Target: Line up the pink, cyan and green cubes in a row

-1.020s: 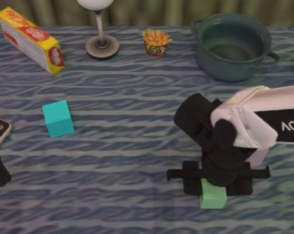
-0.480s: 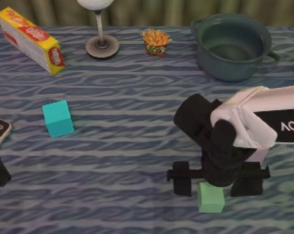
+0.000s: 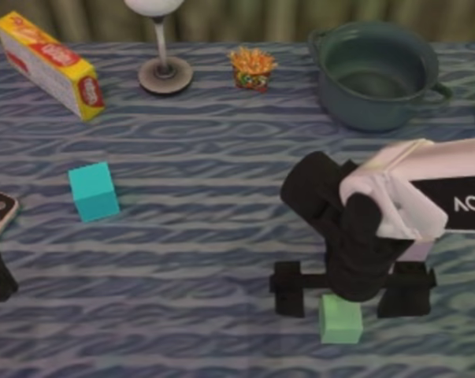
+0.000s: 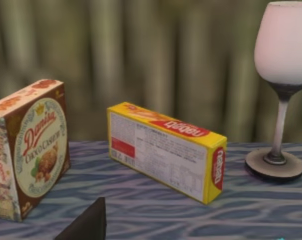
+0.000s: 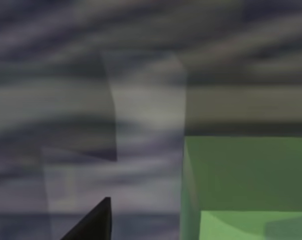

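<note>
The right gripper (image 3: 353, 290) is held spread wide, nothing gripped, directly over the green cube (image 3: 340, 320), which is set on the table near its front edge. The cyan cube (image 3: 93, 191) is left far off leftward, nearer the parked left arm.

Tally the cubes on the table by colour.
Cyan cube: 1
Green cube: 1
Pink cube: 1, mostly hidden under the right arm
Total: 3
</note>
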Controlling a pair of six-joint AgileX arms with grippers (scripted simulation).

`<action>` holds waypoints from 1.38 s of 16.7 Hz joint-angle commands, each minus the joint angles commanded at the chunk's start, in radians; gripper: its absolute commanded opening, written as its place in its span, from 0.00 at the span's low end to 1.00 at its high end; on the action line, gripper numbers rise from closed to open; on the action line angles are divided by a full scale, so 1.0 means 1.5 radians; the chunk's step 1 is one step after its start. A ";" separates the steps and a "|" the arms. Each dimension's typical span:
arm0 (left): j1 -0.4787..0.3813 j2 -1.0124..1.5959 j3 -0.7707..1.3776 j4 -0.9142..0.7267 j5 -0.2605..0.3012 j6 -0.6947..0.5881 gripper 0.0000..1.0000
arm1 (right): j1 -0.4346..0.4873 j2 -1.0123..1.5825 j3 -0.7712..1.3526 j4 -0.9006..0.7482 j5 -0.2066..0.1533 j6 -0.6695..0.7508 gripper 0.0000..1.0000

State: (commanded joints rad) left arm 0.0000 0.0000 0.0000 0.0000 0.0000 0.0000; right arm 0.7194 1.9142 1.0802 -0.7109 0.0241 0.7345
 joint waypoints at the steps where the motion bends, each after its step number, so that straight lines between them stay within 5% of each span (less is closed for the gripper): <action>1: 0.000 0.000 0.000 0.000 0.000 0.000 1.00 | 0.001 -0.004 0.006 -0.009 0.000 0.000 1.00; 9: 0.000 0.000 0.000 0.000 0.000 0.000 1.00 | 0.008 -0.083 0.092 -0.176 0.000 0.001 1.00; 17: -0.006 0.041 0.040 -0.027 0.002 0.026 1.00 | 0.002 -0.115 0.082 -0.155 0.001 -0.017 1.00; 23: -0.031 0.314 0.286 -0.181 0.002 0.173 1.00 | -0.043 -0.338 -0.003 -0.033 0.003 -0.118 1.00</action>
State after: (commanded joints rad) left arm -0.0460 0.4711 0.4295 -0.2713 0.0033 0.2589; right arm 0.6545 1.4080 1.0762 -0.7605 0.0290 0.5580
